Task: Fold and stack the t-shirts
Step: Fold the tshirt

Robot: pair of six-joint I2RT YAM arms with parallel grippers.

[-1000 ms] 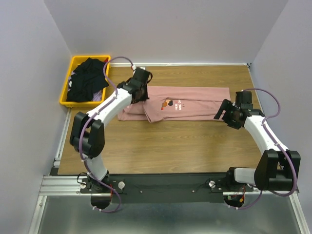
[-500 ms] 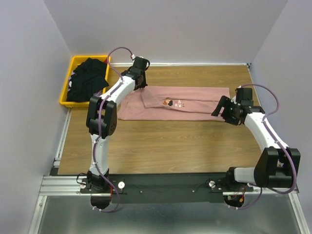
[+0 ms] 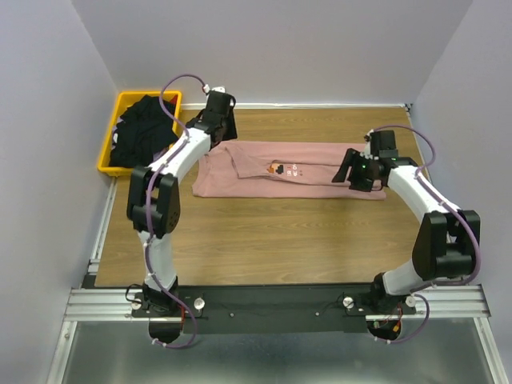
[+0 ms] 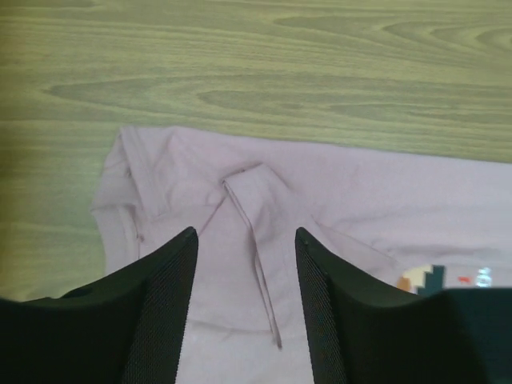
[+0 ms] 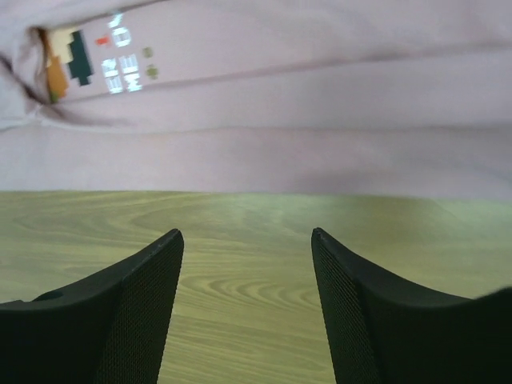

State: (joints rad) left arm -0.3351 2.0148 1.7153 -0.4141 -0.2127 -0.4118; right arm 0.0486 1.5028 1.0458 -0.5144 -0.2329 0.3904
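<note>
The dusty pink t-shirt [image 3: 256, 180] lies on the wooden table as a long folded band, its pixel-art print [image 3: 284, 170] facing up. My left gripper [image 3: 227, 136] hovers open over the shirt's left end; the left wrist view shows its jaws [image 4: 246, 236] apart above a small folded flap of pink cloth [image 4: 256, 180], holding nothing. My right gripper [image 3: 350, 173] is at the shirt's right end. In the right wrist view it [image 5: 246, 234] stands open over bare wood, with the pink shirt's [image 5: 280, 152] edge just ahead. Black t-shirts [image 3: 142, 128] are piled in a yellow bin.
The yellow bin [image 3: 128, 170] sits at the table's far left corner, beside the left arm. Grey walls close in the left, back and right sides. Bare wood [image 3: 280, 240] stretches between the shirt and the arm bases.
My left gripper carried the shirt's folded part toward the back, then opened and released it. My right gripper moved left onto the shirt's right end, jaws slightly narrower.
</note>
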